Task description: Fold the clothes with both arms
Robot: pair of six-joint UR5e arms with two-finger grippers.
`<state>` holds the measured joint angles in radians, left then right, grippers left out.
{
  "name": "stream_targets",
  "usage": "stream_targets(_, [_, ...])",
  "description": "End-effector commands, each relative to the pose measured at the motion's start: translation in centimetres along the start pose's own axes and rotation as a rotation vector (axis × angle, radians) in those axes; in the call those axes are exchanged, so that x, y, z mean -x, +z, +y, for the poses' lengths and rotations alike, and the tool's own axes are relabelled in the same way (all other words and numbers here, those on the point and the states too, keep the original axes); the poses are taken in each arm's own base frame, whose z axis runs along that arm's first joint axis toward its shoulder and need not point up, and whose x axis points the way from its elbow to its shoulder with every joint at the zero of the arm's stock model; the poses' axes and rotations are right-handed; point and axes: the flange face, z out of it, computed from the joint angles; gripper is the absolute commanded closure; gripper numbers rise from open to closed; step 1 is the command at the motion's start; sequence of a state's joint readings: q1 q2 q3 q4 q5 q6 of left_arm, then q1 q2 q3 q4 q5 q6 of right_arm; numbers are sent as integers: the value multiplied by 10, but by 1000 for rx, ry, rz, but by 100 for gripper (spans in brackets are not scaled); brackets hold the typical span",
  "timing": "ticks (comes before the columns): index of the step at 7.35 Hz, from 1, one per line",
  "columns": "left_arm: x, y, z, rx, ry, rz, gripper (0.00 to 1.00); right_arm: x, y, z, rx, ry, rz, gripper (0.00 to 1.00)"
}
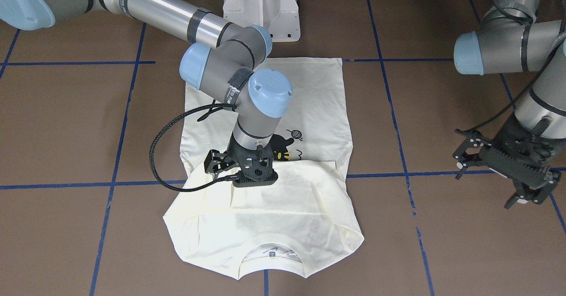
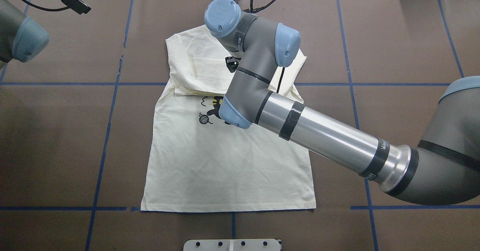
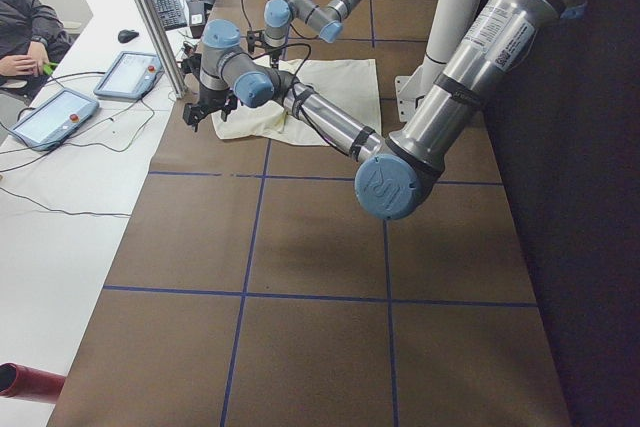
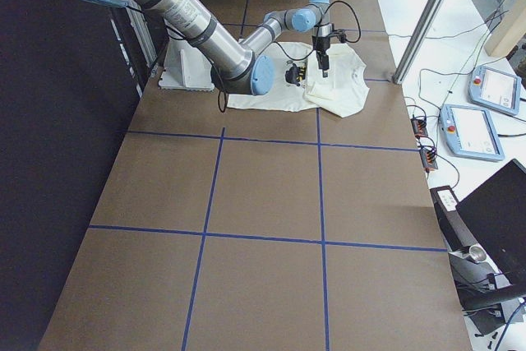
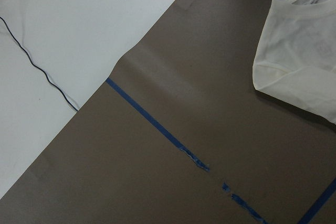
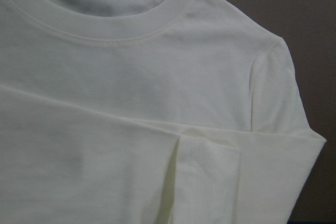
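T-shirt, cream-white, long-sleeved: lies on the brown table crossed by blue tape lines, hem towards the robot's base. The sleeves are folded over the chest, plain side up. The folded edge runs across the black cat print and hides its lower part. Ribbed round collar at the far end from the base, with a small label inside the neck. Right gripper: pointed down, low over the folded edge, just beside the cat print. Its jaws are wide open; whether it has hold of the cloth cannot be told. Its wrist view is filled mostly by cloth. Left gripper: jaws spread wide with nothing between them, above bare table, well apart from the T-shirt.
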<state>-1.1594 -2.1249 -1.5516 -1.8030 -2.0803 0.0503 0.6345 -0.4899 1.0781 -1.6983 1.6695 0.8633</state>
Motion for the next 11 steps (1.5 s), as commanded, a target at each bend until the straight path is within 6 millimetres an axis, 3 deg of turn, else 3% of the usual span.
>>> stream_targets(1, [0, 1, 1, 2, -9, 1, 0, 12, 30, 14, 32, -40, 48, 0])
stream_targets(5, [1, 5, 8, -6, -4, 0, 0, 3, 48, 12, 23, -115, 112, 0])
stream_targets(8, [1, 4, 7, -9, -3, 0, 0, -20, 53, 7, 58, -169, 193, 0])
stream_targets(9, [0, 3, 7, -12, -3, 0, 0, -37, 60, 4, 65, -175, 213, 0])
stream_targets(11, [-1, 1, 5, -16, -16, 0, 0, -109, 75, 14, 97, -238, 254, 0])
